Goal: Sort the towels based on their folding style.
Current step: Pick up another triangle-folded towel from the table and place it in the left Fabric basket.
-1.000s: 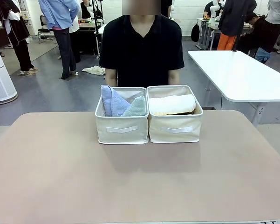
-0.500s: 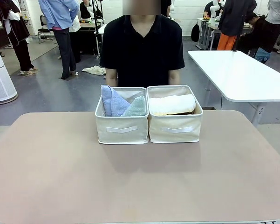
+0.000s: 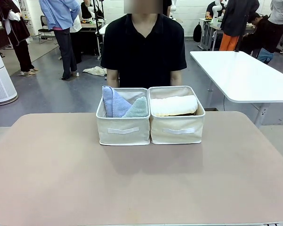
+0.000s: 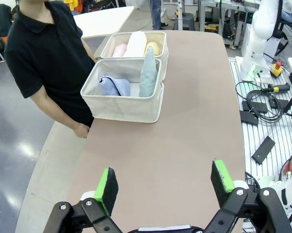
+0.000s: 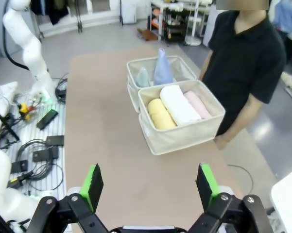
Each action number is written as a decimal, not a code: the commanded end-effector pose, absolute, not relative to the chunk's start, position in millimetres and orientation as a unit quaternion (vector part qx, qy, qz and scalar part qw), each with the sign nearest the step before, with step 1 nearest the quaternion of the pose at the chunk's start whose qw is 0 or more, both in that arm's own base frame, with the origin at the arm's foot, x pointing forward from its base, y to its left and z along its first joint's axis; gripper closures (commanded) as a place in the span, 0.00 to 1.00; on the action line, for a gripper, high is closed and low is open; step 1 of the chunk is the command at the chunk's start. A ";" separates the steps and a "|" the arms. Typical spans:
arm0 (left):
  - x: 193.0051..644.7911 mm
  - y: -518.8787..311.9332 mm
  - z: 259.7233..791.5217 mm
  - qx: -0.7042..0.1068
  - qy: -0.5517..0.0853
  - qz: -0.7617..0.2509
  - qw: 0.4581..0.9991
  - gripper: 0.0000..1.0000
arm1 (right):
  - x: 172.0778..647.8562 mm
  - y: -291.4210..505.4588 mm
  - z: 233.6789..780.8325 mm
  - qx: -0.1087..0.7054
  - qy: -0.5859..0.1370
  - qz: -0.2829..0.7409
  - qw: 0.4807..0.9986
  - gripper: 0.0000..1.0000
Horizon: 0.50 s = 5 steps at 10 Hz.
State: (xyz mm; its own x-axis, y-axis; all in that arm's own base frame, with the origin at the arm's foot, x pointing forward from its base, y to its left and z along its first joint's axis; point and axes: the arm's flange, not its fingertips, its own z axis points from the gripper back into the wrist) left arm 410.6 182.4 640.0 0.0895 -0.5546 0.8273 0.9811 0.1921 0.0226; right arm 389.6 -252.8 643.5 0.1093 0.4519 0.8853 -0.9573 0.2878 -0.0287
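Bins (image 3: 124, 130): front strips were blank, no print.
Towels (image 5: 177, 104): no tags or lettering could be read.
Table (image 3: 141, 183): no marks were found.
Background items: too small or blurred to read.

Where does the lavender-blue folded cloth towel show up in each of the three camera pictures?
Front view: lavender-blue folded cloth towel in the left cream fabric bin, upper middle.
Left wrist view: same towel in the nearer bin, upper left of centre.
Right wrist view: towel standing upright in the farther bin, top centre.
Shared landmark: the grey-green folded towel beside it in the same bin.
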 end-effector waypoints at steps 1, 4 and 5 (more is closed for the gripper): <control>409.0 182.6 641.8 -0.291 -0.370 -0.568 0.675 0.00 | 389.9 -252.6 646.2 0.296 -0.415 0.522 0.684 0.00; 409.0 182.6 641.8 -0.291 -0.370 -0.568 0.675 0.00 | 389.9 -252.6 646.2 0.296 -0.415 0.522 0.684 0.00; 409.0 182.6 641.8 -0.291 -0.370 -0.568 0.675 0.00 | 389.9 -252.6 646.2 0.296 -0.415 0.522 0.684 0.00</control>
